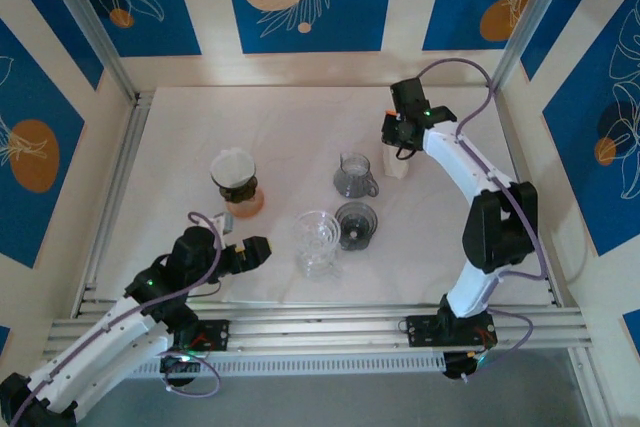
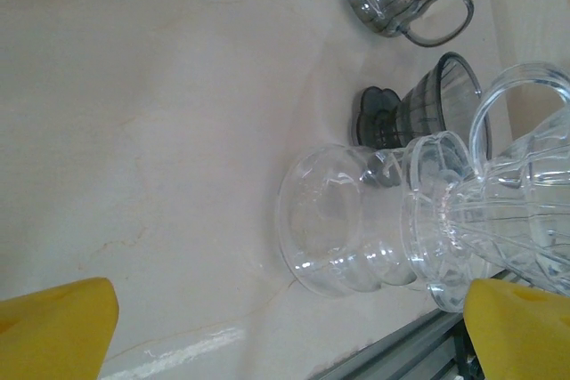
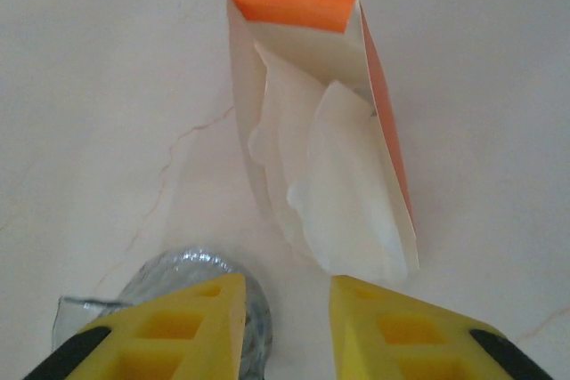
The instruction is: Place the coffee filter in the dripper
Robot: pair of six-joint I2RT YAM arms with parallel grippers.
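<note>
Well, starting at the left of my overhead feed, the left gripper [image 1: 262,249] sits low at about seven o'clock on the table [image 1: 300,127], aimed toward three o'clock at the clear glass dripper [image 1: 318,242], near it but not touching. From above I cannot read its jaws; its own wrist camera settles that, with the yellow fingertips [image 2: 53,331] spread wide at the frame's bottom corners and nothing between them, and the clear glass dripper [image 2: 419,220] lying across the right half of the picture. At ten o'clock from that dripper stands the orange dripper [image 1: 240,197], white paper sitting in its top; the left wrist catches just a sliver of orange. Moving right, the dark dripper [image 1: 356,224] stands just beside the clear one, and the smoky handled jug [image 1: 353,175] is at twelve o'clock from it. Further right, at about two o'clock on the table, the right gripper [image 1: 398,145] hangs over a small carton [image 1: 397,165]. Overhead the carton is only a pale block; the right wrist view shows the carton [image 3: 392,131] has orange edges and is open, with the coffee filters [image 3: 343,189] crumpled inside. There the right gripper [image 3: 287,313] has its fingers parted, empty, just short of the carton.
</note>
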